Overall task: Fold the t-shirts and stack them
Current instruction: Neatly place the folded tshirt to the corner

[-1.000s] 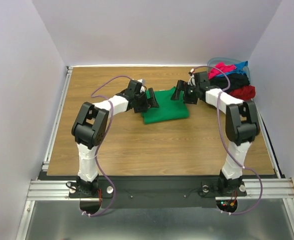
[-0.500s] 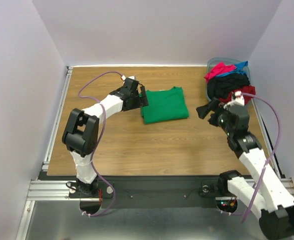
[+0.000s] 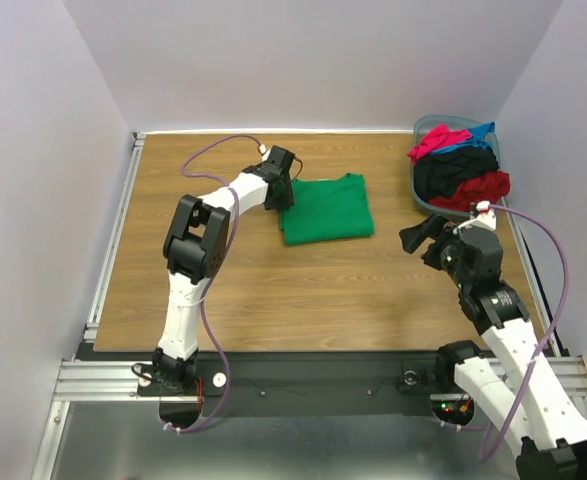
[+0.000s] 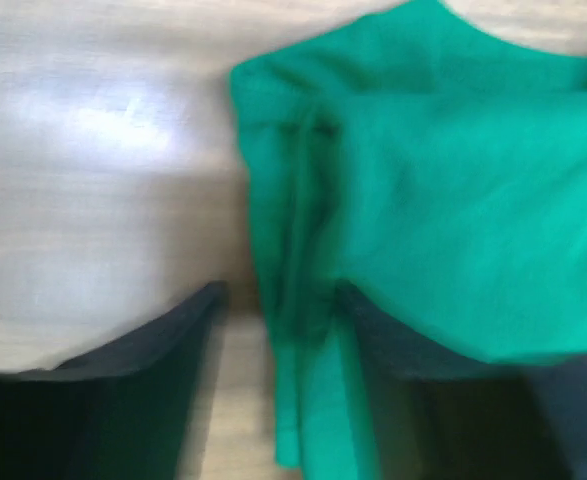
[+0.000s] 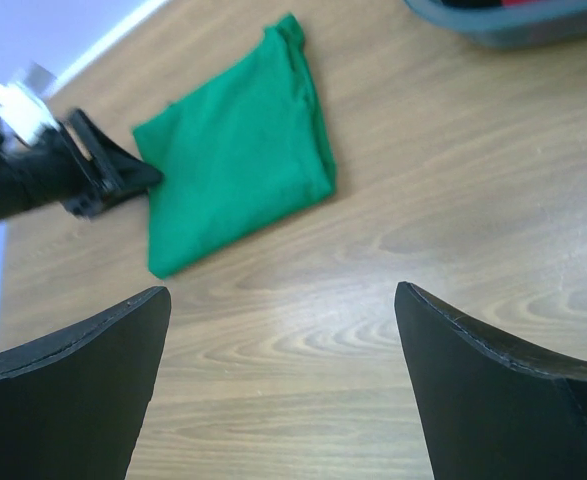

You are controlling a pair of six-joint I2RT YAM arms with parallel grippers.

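Observation:
A bright green t-shirt [image 3: 328,208] lies folded in a flat rectangle on the wooden table [image 3: 273,290]. My left gripper [image 3: 283,190] sits at its left edge. In the left wrist view the jaws [image 4: 278,295] straddle that folded green edge [image 4: 453,200], part-way closed, with bare wood showing beside the left finger [image 4: 123,390]. My right gripper [image 3: 416,236] hovers wide open and empty over bare table right of the shirt. The right wrist view [image 5: 281,295] shows the shirt [image 5: 238,150] ahead. Pink-red [image 3: 438,140], blue [image 3: 481,133], black [image 3: 458,168] and red [image 3: 483,188] t-shirts lie heaped at the back right.
The heaped shirts fill a grey-blue plastic bin [image 3: 443,118] in the back right corner; its rim shows in the right wrist view [image 5: 503,25]. Pale walls close in the table on three sides. A metal rail [image 3: 113,240] runs along its left edge.
My right arm has pulled away from the green shirt and swung back toward the near right. My left gripper has shifted onto the shirt's left edge and its jaws have narrowed.

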